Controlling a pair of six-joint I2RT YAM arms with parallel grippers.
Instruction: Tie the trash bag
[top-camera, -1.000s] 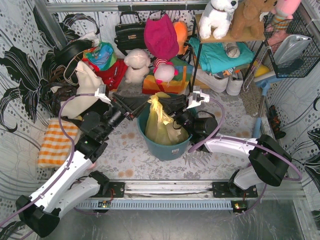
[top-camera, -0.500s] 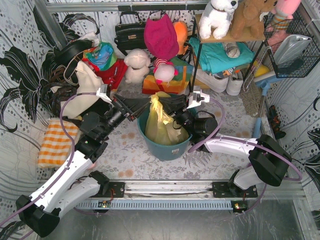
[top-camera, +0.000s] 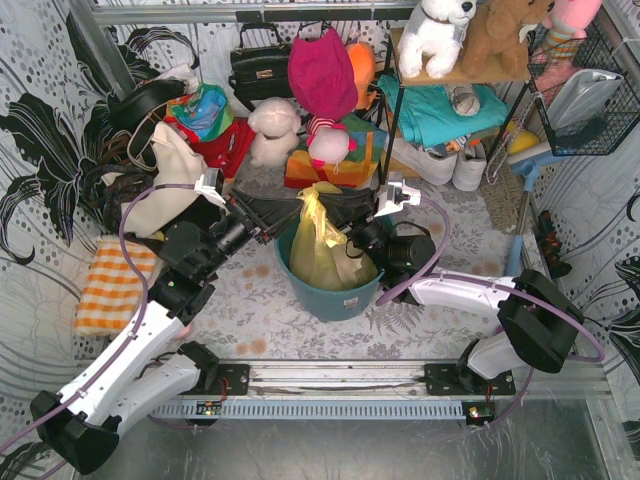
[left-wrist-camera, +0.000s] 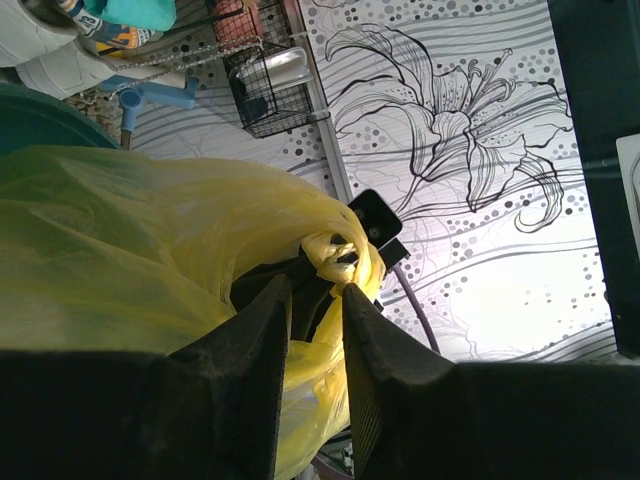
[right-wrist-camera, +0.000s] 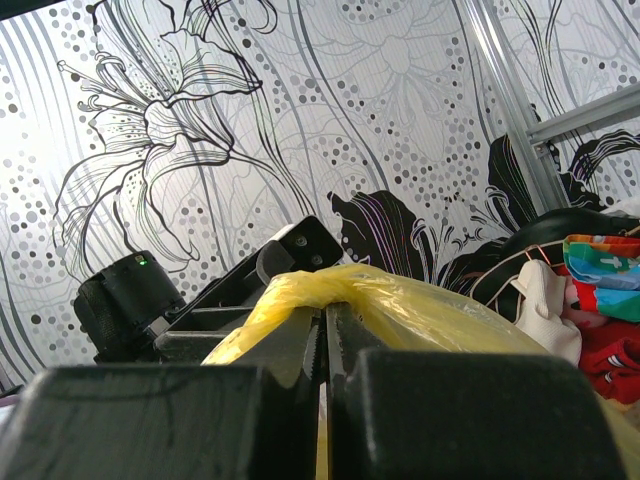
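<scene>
The crinkly yellow-green trash bag (top-camera: 322, 245) is seen seated in the teal bin (top-camera: 330, 300), its neck twisted above the bin. The neck is clamped by the right pincer (right-wrist-camera: 323, 320); the left pincer (left-wrist-camera: 315, 285) sits at the neck, but its grip cannot be told.

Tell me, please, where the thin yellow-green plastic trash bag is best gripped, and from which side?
Grip the thin yellow-green plastic trash bag at its gathered, twisted neck, coming in level from the left or right. The neck is narrow and stands above the round teal plastic bin; the body is wide, loose and sunk in it.
</scene>
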